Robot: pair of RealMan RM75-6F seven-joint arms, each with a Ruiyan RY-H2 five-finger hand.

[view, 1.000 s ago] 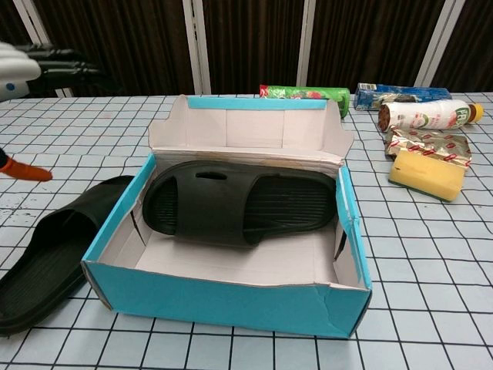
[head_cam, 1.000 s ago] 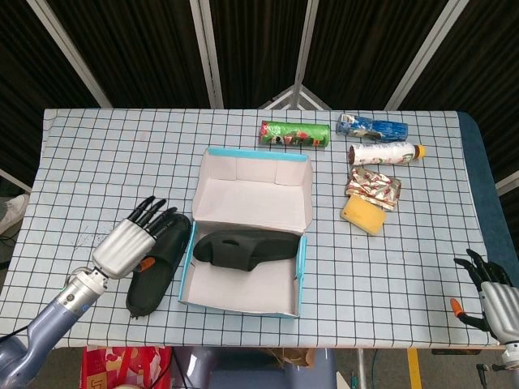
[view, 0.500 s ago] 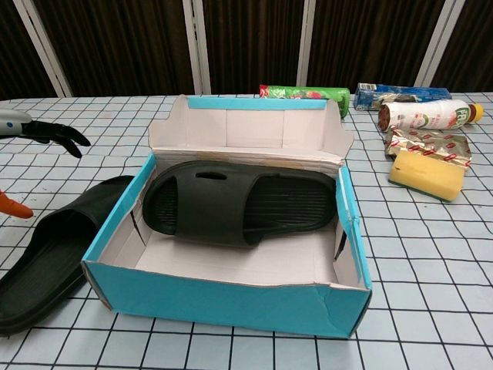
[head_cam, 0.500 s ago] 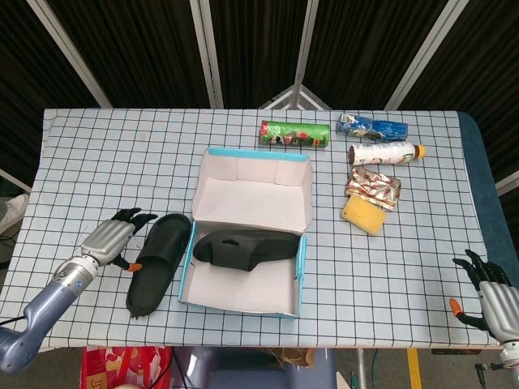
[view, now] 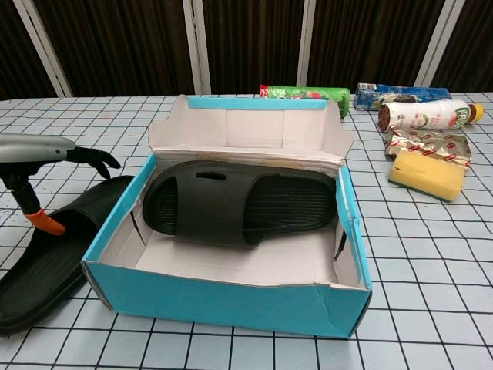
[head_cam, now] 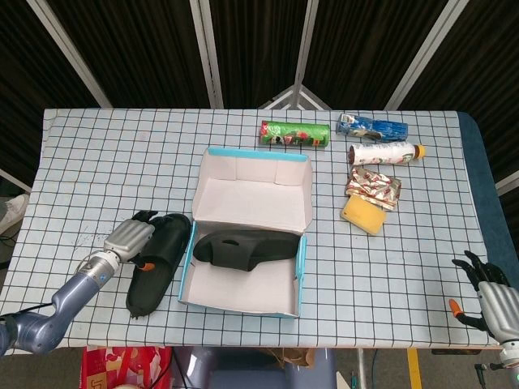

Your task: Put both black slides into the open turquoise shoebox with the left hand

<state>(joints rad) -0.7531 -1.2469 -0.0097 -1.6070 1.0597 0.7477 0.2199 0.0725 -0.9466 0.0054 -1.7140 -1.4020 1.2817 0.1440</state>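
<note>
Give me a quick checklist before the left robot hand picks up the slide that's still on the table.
1. One slide already in the turquoise shoebox: ok.
2. Second slide flat on the table left of the box, reachable: ok.
3. Left robot hand over that slide's far end: ok.
4. Firm grip on that slide: not yet; hand still open.
5. Free space in the box in front of the first slide: ok.
6. Right robot hand at the table's right edge, out of the way: ok.

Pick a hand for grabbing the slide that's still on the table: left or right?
Left. The left hand is over the toe end of the loose slide, beside the shoebox. The right hand sits idle at the right table edge.
</note>
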